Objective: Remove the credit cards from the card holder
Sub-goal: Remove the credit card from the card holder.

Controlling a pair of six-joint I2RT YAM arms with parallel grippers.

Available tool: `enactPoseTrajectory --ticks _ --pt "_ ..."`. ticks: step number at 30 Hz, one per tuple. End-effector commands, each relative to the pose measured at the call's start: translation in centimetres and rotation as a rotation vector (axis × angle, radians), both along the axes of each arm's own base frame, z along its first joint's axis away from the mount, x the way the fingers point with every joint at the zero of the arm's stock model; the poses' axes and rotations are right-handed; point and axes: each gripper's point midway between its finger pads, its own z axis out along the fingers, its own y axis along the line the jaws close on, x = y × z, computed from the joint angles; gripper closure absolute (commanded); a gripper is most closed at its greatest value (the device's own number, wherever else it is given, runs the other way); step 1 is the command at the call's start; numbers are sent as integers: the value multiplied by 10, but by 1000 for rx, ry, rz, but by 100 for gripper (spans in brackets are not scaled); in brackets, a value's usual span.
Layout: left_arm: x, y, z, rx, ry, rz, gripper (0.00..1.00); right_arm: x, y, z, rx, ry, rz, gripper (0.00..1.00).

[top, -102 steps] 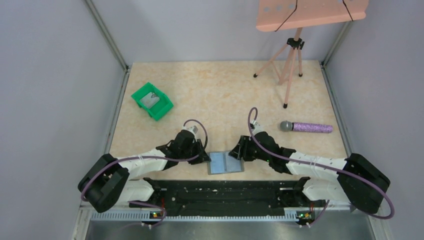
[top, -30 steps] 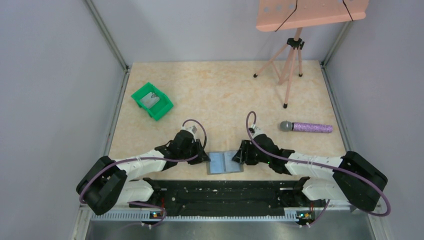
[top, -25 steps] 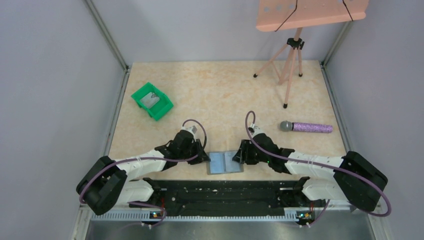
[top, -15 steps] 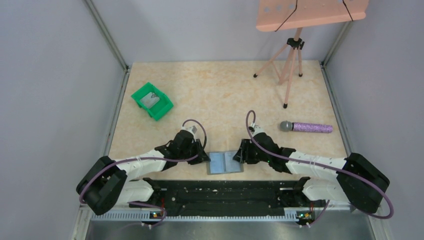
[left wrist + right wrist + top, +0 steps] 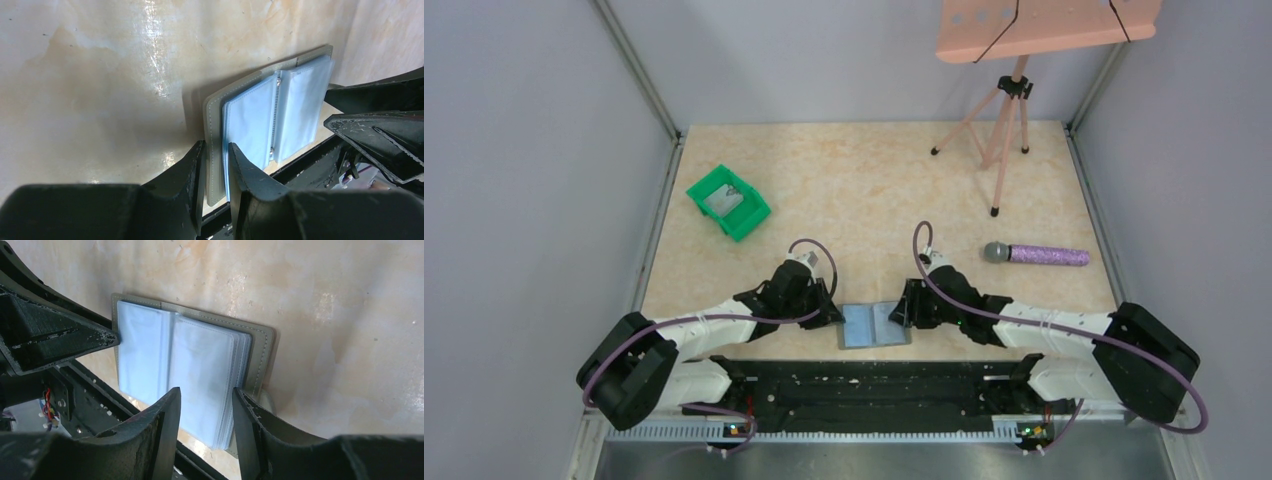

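Note:
The card holder (image 5: pixel 876 325) lies open near the table's front edge, with a grey cover and pale blue plastic sleeves inside. My left gripper (image 5: pixel 836 318) is shut on the left half's grey cover edge (image 5: pixel 215 165), one finger (image 5: pixel 197 155) outside and one (image 5: pixel 235 155) on the sleeves. My right gripper (image 5: pixel 902 312) is open, and its fingers (image 5: pixel 170 400) straddle the right stack of sleeves (image 5: pixel 205 375) at its outer edge. I cannot make out any cards in the sleeves.
A green plastic bin (image 5: pixel 727 200) with a flat grey item in it stands at the back left. A purple microphone (image 5: pixel 1036 255) lies to the right. A pink tripod stand (image 5: pixel 1004 130) stands at the back right. The black base rail (image 5: pixel 874 385) runs just in front of the card holder.
My right gripper has moved slightly down over the right half of the card holder. The left gripper and the card holder have stayed in place.

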Motion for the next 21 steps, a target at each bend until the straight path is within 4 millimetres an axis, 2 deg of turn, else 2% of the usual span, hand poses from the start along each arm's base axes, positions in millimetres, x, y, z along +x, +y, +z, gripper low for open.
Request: enactPoseTrajectory --ticks 1,11,14,21 --pt "0 -5 6 -30 -23 -15 72 11 24 27 78 -65 29 58" --pt "-1 -4 5 -29 -23 -13 72 10 27 22 58 -55 40 63" --pt "0 -4 6 -30 -24 -14 72 10 30 27 72 -64 46 64" --pt "0 -4 6 -31 -25 -15 73 1 49 48 202 -66 110 67"
